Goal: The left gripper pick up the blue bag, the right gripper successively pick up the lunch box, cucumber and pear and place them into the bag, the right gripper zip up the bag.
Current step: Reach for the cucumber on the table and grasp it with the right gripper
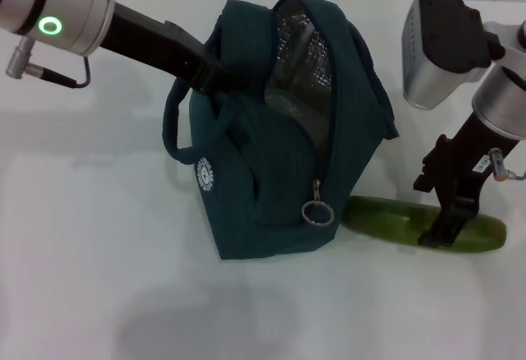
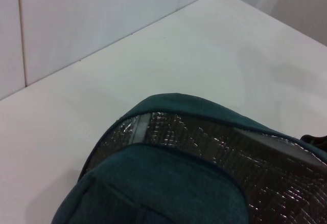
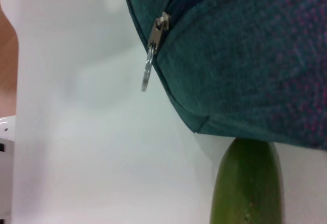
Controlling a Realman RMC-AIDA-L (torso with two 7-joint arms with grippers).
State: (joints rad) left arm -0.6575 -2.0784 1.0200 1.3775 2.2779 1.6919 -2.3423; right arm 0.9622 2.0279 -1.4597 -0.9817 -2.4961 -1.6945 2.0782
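Head view: one blue bag (image 1: 271,171) stands mid-table, teal, mouth unzipped, foil lining showing, ring pull (image 1: 316,212) hanging. The left gripper (image 1: 207,76) grips its far-left rim, jaws closed on fabric. One green cucumber (image 1: 386,220) lies right of the bag; the right gripper (image 1: 444,233) is down on it, jaws wide open.

Left wrist view: foil lining (image 2: 214,147) inside the teal rim.

Right wrist view: the cucumber's tip (image 3: 248,183) is just beside the bag's base.
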